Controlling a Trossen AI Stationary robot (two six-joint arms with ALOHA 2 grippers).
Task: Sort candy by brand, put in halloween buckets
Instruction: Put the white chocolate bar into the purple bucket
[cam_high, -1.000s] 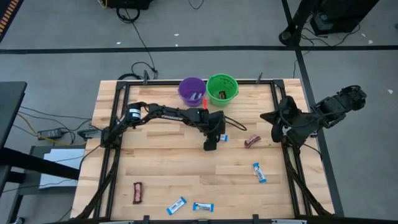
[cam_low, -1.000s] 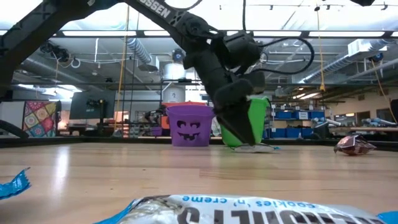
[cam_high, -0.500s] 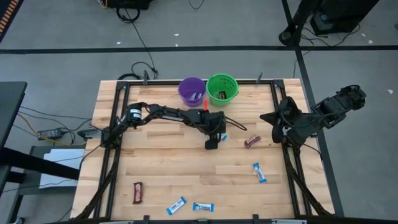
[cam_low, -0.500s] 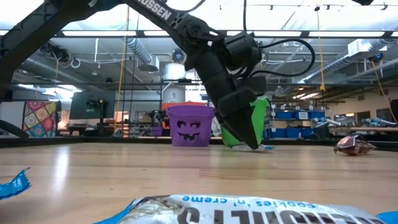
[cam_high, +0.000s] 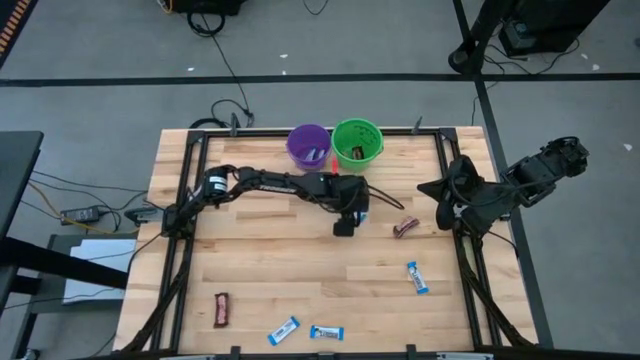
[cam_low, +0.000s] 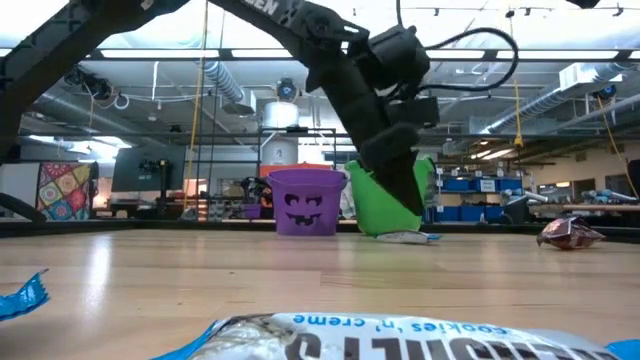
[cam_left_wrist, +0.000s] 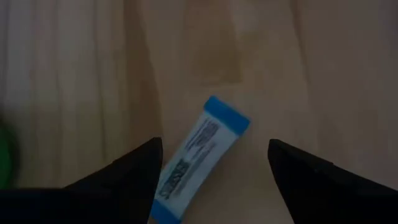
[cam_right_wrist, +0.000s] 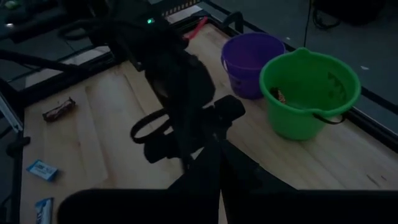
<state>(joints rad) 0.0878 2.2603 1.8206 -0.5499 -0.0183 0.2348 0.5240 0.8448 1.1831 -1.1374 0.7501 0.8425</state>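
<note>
Nearest the low camera lies a blue-and-white candy bar (cam_low: 340, 340) on the wooden table (cam_high: 260, 270), with 2 more blue-and-white bars and 1 dark bar (cam_high: 221, 309) scattered along the near half. Mid-table, the left gripper (cam_high: 345, 222) hangs over another blue-and-white bar (cam_left_wrist: 198, 155), fingers (cam_left_wrist: 134, 171) spread wide either side — not touching it. A maroon bar (cam_high: 406, 228) lies beside it. The right gripper (cam_high: 440, 190), closed and empty, waits at the right edge. Farthest back stand the purple bucket (cam_high: 308, 146) and green bucket (cam_high: 357, 142), side by side.
</note>
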